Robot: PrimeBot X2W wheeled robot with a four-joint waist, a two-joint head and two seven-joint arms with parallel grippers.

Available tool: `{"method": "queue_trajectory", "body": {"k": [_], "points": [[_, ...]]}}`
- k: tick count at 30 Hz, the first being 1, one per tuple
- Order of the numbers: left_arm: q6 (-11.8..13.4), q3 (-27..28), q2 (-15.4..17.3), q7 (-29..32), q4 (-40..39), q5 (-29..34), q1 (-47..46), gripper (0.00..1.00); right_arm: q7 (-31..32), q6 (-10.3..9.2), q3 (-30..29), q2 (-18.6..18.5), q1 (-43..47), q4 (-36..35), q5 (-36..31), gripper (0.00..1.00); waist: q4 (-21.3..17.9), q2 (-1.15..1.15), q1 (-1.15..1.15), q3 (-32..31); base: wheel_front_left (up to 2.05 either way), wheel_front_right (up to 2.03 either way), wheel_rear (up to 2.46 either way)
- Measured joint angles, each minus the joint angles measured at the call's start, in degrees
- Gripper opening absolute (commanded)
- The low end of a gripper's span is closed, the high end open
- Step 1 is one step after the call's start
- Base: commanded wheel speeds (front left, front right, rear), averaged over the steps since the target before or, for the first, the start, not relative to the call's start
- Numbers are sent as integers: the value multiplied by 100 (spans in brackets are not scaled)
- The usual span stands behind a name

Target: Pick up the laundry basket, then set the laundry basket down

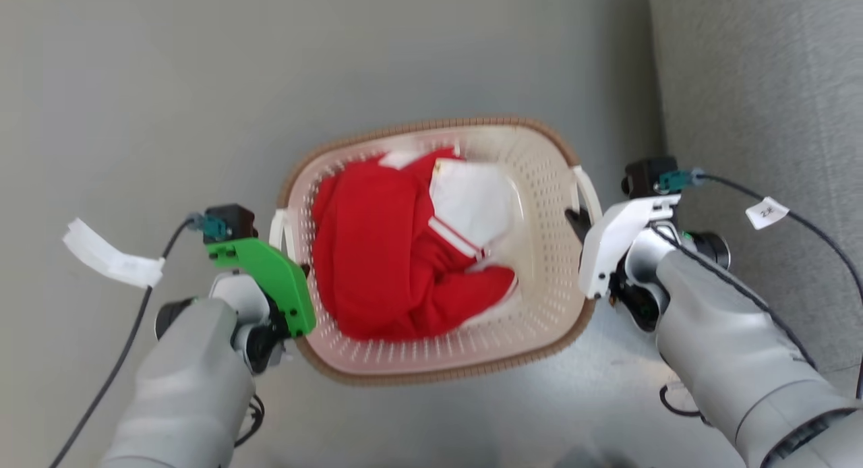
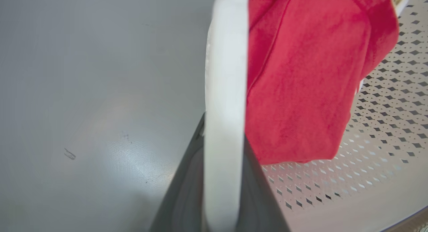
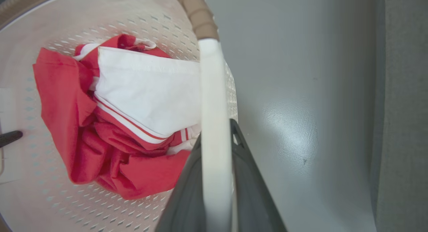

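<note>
1. Grey, smooth floor spreads under the scene, with the edge of a grey fabric-covered piece of furniture along the robot's right side.
2. Between the two arms is the laundry basket, cream and perforated with a brown woven-look rim, carrying a crumpled red garment with white panels and striped trim.
3. On the green-bracketed side, the left gripper is clamped around the white left handle. The wrist view shows a dark finger pressed to each side of the strap.
4. Opposite, the right gripper, on a white bracket, is clenched in the same way on the right handle, just below where it meets the rim.
5. Progress, as judged from these views: both handles are gripped, so the grasp part of the pick-up looks done. Whether the basket's base has left the floor cannot be told. Setting it down remains to be done.
6. Writing: a small white tag on the right arm's cable bears a short handwritten mark, too small to read with confidence. A paper tag on the left arm's cable shows no legible text, and no brand appears on the basket or garment.
</note>
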Motion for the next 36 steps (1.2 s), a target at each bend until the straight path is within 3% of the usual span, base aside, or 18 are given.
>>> {"method": "queue_trajectory", "body": {"k": [26,36], "points": [[0,-445,2,1084,323,-573,1129,0,1517,-14,773,4,1093,18,879,0,-110,0,-1,-2119,0,0,0],[0,-458,11,1282,321,-738,1194,0,1711,-52,883,-7,1121,4,976,0,-160,0,-1,-2579,0,0,0]]}}
